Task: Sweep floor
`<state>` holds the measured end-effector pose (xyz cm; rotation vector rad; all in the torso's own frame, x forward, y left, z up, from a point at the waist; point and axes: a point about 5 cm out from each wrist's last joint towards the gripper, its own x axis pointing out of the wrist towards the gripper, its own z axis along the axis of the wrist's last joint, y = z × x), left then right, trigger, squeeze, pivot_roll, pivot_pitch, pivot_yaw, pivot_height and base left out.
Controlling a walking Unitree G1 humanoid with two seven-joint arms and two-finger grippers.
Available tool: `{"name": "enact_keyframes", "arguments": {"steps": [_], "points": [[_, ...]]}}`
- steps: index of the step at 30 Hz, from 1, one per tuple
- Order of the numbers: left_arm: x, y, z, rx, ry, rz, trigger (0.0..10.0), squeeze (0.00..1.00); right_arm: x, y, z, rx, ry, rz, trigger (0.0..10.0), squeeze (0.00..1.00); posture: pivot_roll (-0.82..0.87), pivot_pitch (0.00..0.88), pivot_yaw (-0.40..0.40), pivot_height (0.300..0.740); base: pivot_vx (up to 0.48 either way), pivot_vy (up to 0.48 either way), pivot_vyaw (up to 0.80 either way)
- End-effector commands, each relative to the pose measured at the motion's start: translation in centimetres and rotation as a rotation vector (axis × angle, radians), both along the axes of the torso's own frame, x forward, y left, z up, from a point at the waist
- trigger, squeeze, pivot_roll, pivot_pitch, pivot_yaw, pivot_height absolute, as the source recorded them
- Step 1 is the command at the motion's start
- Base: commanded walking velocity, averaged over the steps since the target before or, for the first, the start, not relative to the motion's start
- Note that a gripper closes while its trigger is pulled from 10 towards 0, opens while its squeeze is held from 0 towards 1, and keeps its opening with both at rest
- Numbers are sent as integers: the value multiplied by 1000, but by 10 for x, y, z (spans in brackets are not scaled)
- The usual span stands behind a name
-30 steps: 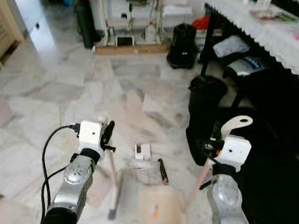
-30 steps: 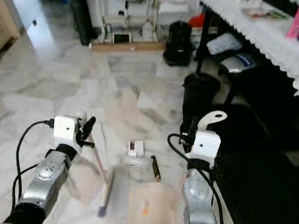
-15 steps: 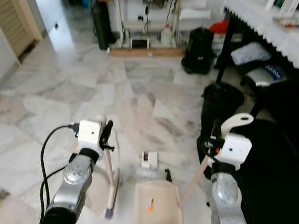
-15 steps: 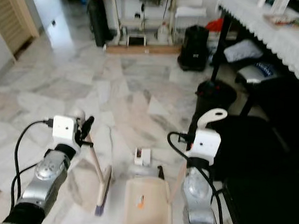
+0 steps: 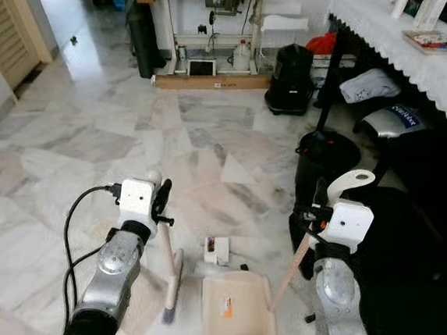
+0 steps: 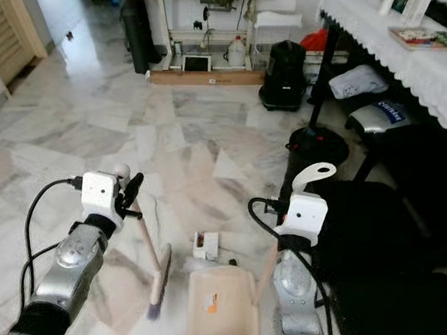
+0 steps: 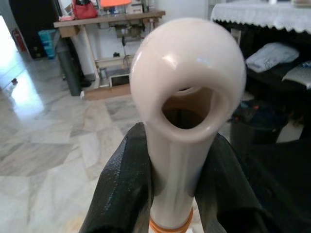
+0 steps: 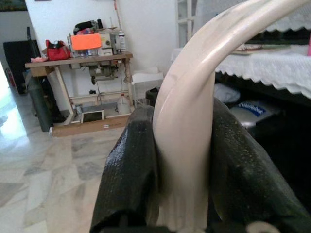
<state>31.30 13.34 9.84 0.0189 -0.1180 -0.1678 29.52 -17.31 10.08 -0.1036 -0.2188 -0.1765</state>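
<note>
Left gripper (image 5: 160, 200) is clamped on the broom handle (image 7: 187, 121), bristles (image 5: 172, 284) on the marble floor (image 5: 93, 133) beside the dustpan (image 5: 234, 317); right gripper (image 5: 314, 216) grips the dustpan handle (image 8: 194, 136). Judged step: collecting debris. The small white box (image 5: 216, 249) lies just beyond the pan's far side edge; next move calls for brushing it in.

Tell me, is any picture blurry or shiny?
Left eye view: fairly sharp, with window glare on the marble floor far off. Left wrist view: the broom handle is crisp with small highlights, the room behind slightly soft. Right wrist view: the dustpan handle looks fairly sharp, with a soft shine.
</note>
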Motion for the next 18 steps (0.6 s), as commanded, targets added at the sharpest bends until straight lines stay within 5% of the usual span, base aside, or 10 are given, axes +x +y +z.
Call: {"name": "enact_keyframes", "arguments": {"steps": [1, 18], "points": [[3, 9, 12, -2, -51, 23, 10000, 0, 4, 9, 13, 1, -59, 31, 10000, 0, -3, 0, 61, 740, 289, 0, 0], [3, 10, 12, 4, -51, 23, 10000, 0, 3, 10, 11, -1, -50, 36, 10000, 0, -3, 0, 65, 740, 296, 0, 0]]}}
